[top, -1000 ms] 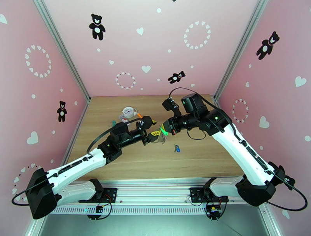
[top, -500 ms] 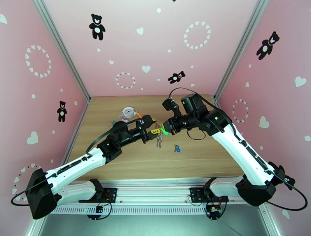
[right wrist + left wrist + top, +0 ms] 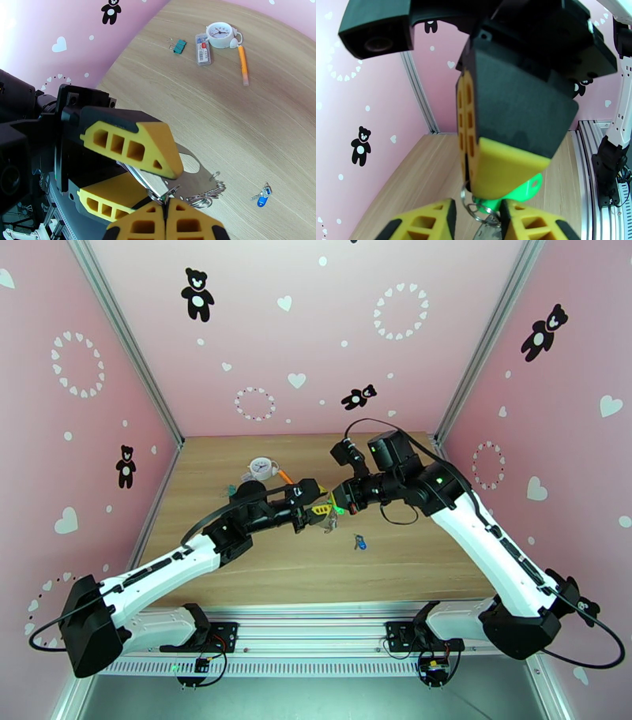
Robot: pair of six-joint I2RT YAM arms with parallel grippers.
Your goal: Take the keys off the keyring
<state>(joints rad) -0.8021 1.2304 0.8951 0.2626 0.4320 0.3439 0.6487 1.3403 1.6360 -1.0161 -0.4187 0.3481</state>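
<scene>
My right gripper (image 3: 338, 503) is held above the table, shut on a thin metal ring of the keyring (image 3: 189, 176). The keyring is a grey flat piece with a hole, and linked rings (image 3: 205, 194) hang from it. The key with the green tag (image 3: 527, 188) hangs just under the right fingertips (image 3: 501, 173). My left gripper (image 3: 317, 509) faces it from the left. Its jaws stand partly apart around the ring (image 3: 474, 206) and the grey piece, and I see no firm pinch. The key with the blue tag (image 3: 360, 541) lies loose on the table (image 3: 262, 195).
At the back left of the table (image 3: 411, 564) lie a small white clock (image 3: 219, 34), an orange pencil (image 3: 243, 65), a small clear case with a red-and-white label (image 3: 203, 53) and a teal clip (image 3: 180, 46). A black cable (image 3: 401, 518) loops under the right wrist.
The left gripper has moved right and closer to the right gripper, and its jaws have narrowed. The hanging keyring has swung a little. The right arm has stayed put.
</scene>
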